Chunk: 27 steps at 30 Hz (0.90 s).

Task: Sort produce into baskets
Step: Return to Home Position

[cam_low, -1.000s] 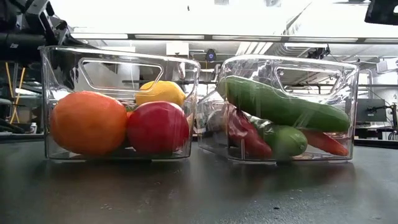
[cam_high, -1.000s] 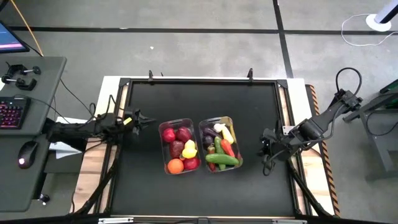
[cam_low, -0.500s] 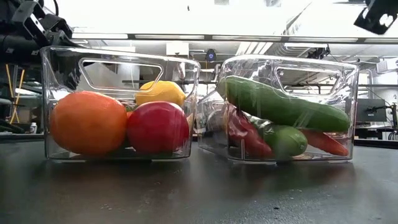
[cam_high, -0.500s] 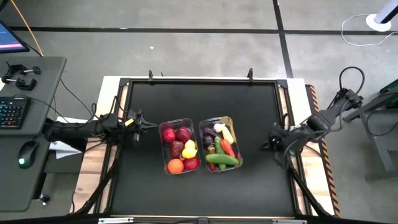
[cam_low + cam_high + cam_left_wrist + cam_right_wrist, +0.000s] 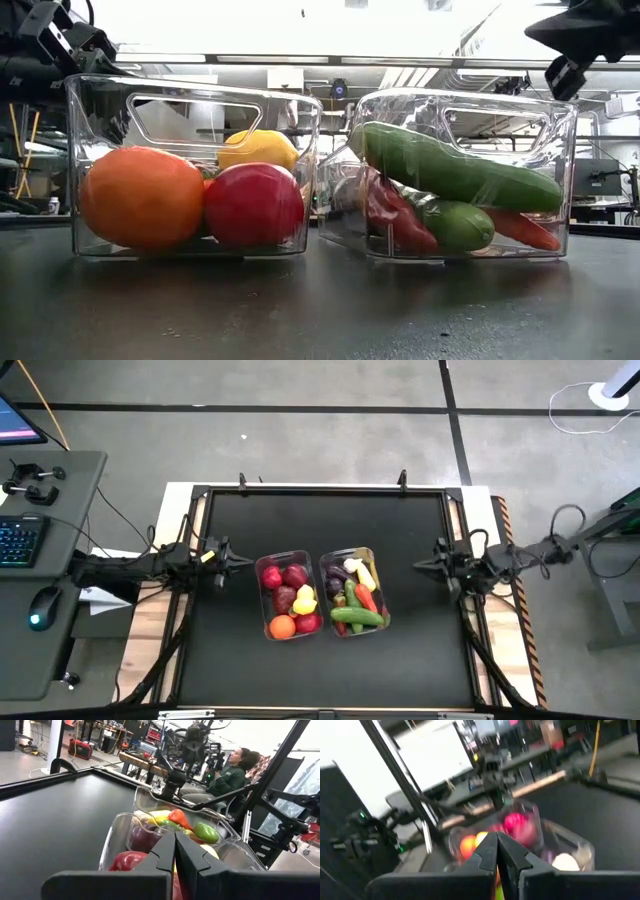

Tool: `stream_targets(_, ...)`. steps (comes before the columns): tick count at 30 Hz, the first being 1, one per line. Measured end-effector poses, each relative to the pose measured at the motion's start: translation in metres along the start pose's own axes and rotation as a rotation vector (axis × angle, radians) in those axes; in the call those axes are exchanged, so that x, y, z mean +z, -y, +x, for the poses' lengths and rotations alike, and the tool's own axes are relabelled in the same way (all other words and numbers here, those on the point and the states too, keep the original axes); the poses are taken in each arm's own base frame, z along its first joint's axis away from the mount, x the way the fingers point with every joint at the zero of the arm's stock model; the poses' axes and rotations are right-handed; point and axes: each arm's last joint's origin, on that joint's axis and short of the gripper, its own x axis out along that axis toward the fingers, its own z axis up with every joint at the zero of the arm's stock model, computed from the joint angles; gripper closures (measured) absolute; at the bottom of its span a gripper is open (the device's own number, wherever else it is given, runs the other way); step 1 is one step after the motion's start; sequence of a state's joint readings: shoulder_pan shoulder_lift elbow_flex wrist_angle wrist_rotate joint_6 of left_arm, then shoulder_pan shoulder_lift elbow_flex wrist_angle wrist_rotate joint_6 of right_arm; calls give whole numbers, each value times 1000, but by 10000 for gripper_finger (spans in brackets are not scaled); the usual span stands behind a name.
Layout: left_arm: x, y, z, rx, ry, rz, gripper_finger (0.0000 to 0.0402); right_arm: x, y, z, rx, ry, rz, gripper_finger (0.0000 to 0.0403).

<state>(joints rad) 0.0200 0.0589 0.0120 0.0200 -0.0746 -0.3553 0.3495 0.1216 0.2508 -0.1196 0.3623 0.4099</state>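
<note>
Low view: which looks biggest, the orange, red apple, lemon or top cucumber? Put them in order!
1. top cucumber
2. orange
3. red apple
4. lemon, partly hidden farther back, so unsure

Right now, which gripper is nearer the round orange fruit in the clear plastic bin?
Left: left gripper sits beside the round orange fruit's bin; right gripper is beyond the second bin.

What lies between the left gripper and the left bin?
Nothing; the high view shows only bare black table between the left gripper and the left bin.
</note>
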Motion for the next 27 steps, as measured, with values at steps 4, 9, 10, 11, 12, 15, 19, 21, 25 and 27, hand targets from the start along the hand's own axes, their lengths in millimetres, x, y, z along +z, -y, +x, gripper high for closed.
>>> stream_targets(4, 0, 0, 0, 0, 0, 0, 401, -1, 10, -3, 41, 45, -32, 403)
stream_targets(9, 0, 0, 0, 0, 0, 0, 401, -6, 20, 0, 37, 33, -105, 403)
stream_targets(10, 0, 0, 0, 0, 0, 0, 401, -8, 22, 0, 37, 25, -127, 403)
stream_targets(11, 0, 0, 0, 0, 0, 0, 401, -11, 24, 1, 33, 14, -145, 403)
stream_targets(12, 0, 0, 0, 0, 0, 0, 401, -14, 26, 2, 28, 2, -156, 403)
stream_targets(15, 0, 0, 0, 0, 0, 0, 401, -24, 31, 5, 13, -25, -162, 403)
stream_targets(19, 0, 0, 0, 0, 0, 0, 401, -39, 36, 10, 52, -27, -186, 403)
stream_targets(21, 0, 0, 0, 0, 0, 0, 401, -46, 39, 12, 83, -15, -194, 403)
stream_targets(25, 0, 0, 0, 0, 0, 0, 401, -47, 39, 12, 98, -17, -238, 403)
stream_targets(27, 0, 0, 0, -1, 0, 0, 401, -47, 38, 12, 104, -7, -271, 403)
